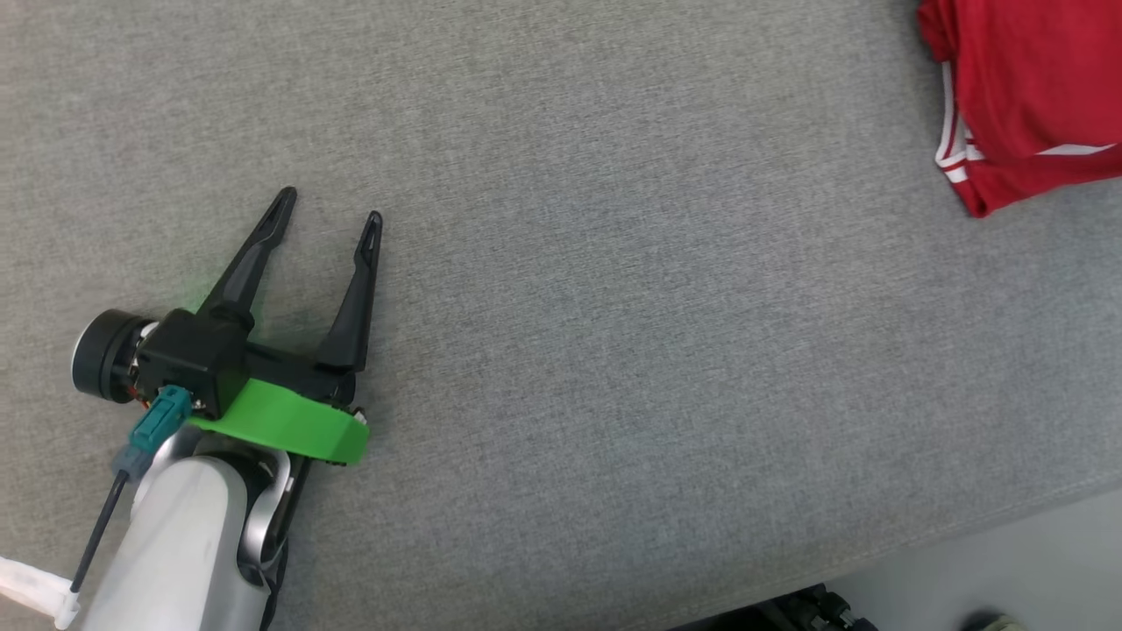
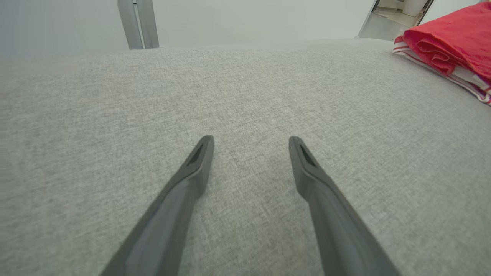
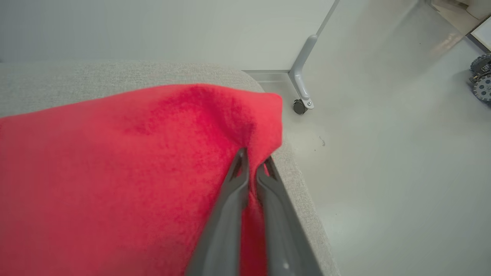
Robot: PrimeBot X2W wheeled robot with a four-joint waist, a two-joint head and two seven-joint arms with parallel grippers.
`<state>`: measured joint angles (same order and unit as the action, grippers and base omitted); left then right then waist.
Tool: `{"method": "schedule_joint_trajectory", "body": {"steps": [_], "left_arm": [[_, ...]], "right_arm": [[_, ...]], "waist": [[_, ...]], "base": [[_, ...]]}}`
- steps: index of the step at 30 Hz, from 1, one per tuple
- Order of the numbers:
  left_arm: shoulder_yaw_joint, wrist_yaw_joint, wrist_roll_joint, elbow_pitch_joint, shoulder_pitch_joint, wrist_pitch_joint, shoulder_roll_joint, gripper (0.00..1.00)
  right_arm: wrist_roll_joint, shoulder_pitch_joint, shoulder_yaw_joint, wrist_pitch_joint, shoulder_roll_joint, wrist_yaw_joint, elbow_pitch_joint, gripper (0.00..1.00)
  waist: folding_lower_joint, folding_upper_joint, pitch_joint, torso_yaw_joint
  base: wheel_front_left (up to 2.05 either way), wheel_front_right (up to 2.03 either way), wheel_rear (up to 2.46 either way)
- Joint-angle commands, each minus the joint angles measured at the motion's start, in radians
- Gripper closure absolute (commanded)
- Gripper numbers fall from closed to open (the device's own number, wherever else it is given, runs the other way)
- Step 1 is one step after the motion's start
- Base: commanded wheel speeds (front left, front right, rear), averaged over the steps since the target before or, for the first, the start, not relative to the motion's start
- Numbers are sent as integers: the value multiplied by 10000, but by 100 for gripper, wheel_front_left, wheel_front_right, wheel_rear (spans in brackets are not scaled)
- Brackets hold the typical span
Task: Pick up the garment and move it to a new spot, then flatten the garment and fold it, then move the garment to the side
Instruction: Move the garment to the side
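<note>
The garment point(image 1: 1030, 92) is red with white stripes and lies folded at the far right of the grey table point(image 1: 614, 307). From the left wrist it appears as a stacked red bundle point(image 2: 452, 42) at the upper right. My left gripper point(image 1: 331, 203) rests low over bare cloth at the left, jaws wide apart and empty point(image 2: 251, 142), far from the garment. My right gripper point(image 3: 253, 163) is shut on a red fold of the garment point(image 3: 115, 172) right at the table's corner.
The table's near edge point(image 1: 1008, 526) runs diagonally at the lower right, with pale floor beyond. A grey wheeled stand leg point(image 3: 303, 88) stands on the floor past the table corner. Dark wheels point(image 3: 481, 76) sit at the far right.
</note>
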<state>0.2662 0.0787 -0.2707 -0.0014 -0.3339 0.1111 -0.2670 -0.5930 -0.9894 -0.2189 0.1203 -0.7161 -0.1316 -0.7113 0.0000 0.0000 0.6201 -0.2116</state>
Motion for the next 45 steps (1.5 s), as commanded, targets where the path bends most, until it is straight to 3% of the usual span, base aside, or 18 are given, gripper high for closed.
{"method": "schedule_joint_trajectory", "body": {"steps": [1,2,3,6,10,17,25,33,39,45], "left_arm": [[14,-41,-15,158,-71,9,-98,0],[39,-45,-18,193,-55,17,-73,0],[62,-64,-41,232,-38,56,-30,0],[102,-96,-117,387,34,187,48,0],[120,-109,-163,547,65,401,120,0],[289,-88,-380,1099,332,856,472,0],[177,-177,-759,1661,914,1217,692,0],[-335,-426,-1122,1787,1793,1367,508,0],[-679,-638,-1407,1787,2433,1133,250,0],[-748,-764,-1561,1862,2791,1087,285,0]], "right_arm": [[149,-249,-25,-294,6,18,-377,100],[241,-312,-66,-422,19,18,-625,61],[366,-423,-81,-670,18,18,-897,0],[1001,-767,252,-1269,-54,18,-2372,0],[1895,-1162,518,-2127,63,18,-3281,0],[2626,-1107,485,-3173,690,18,-3056,0],[1963,452,35,-3610,1362,18,-923,0],[1563,3112,206,-3036,2016,18,1722,0],[1320,5240,750,-2001,2921,18,3378,0],[1166,7146,1170,-1645,3813,18,4626,0]], "waist": [[0,0,73,171],[0,0,58,210],[0,0,30,252],[0,0,-188,365],[0,0,-627,444],[0,0,-1948,692],[0,0,-3894,1169],[0,0,-5484,1754],[0,0,-6109,2044],[0,0,-6353,2306]], "base": [[0,0,0],[0,0,0],[0,0,0],[0,0,0],[0,0,0],[0,0,0],[0,0,0],[0,0,0],[0,0,0],[0,0,0]]}}
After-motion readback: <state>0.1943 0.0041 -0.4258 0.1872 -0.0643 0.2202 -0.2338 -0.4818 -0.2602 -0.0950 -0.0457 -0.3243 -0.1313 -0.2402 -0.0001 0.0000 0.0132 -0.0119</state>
